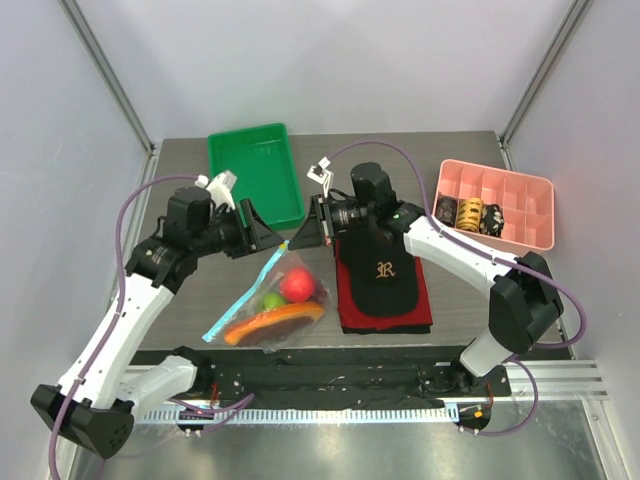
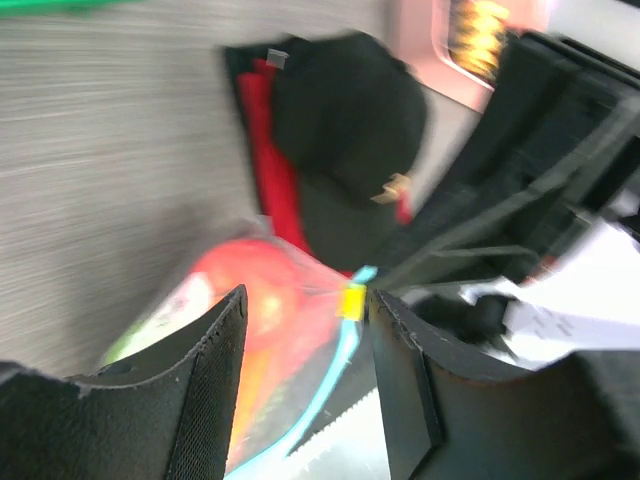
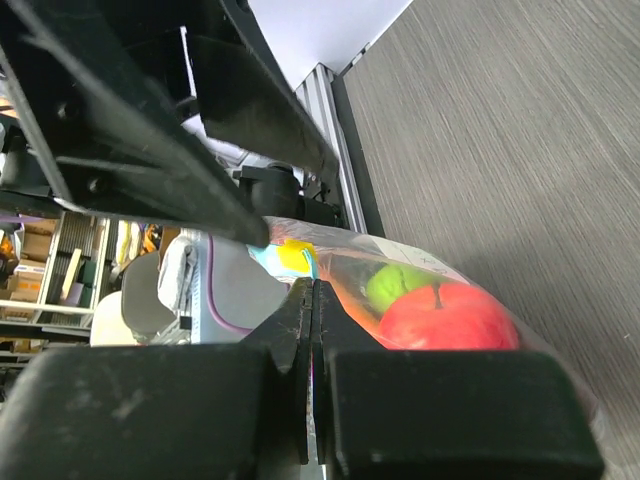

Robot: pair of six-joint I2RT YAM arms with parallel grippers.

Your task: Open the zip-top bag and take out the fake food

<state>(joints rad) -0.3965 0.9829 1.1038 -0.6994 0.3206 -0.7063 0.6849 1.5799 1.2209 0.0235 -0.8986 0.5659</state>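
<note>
My right gripper (image 3: 312,310) pinched a raised corner of the zip-top bag (image 1: 262,292), anchoring it mid-table. My left gripper (image 2: 305,340) stood spread around the yellow slider (image 2: 352,300), positioned to draw it. The fake food (image 1: 294,285) lay inside.

One zip-top bag (image 1: 262,305) is lying on the counter (image 1: 455,305), and three pieces of fake food (image 1: 290,291) are showing plainly inside it: one red apple (image 1: 297,283), one green piece (image 1: 272,299) and one orange-rimmed slice (image 1: 275,322). Behind the bag one green tray (image 1: 256,175) is sitting. To the bag's right one black cap (image 1: 378,270) is resting on one red-edged dark cloth (image 1: 385,318), and farther right one pink divided box (image 1: 500,190) is holding about three dark and yellow items (image 1: 470,213).
</note>
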